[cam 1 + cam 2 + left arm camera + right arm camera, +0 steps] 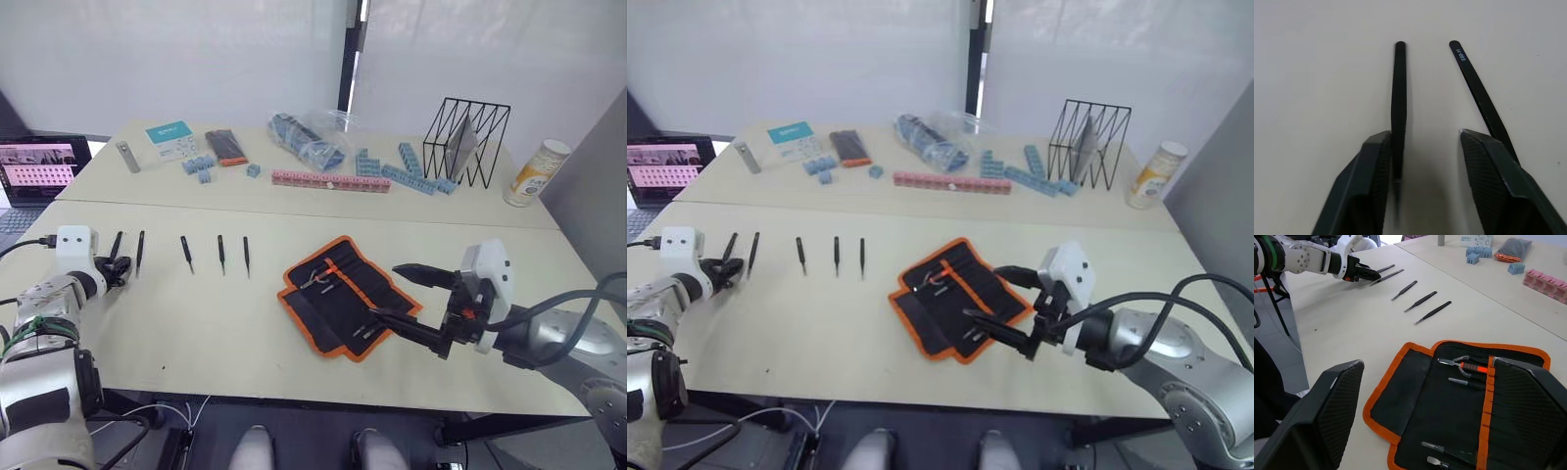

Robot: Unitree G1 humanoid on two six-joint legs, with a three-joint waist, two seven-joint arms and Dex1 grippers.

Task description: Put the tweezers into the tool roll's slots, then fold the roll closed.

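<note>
Five tweezers (221, 253) lying parallel, pointing toward robot, both claws apart.

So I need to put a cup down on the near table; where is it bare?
Bare between the tweezers and the tool roll, and along the near edge of the table. Crowded on the far table among the blue blocks and wire rack.

Five black tweezers (221, 252) lie in a row along the table's left side; one tool roll (345, 294) lies open.
</note>
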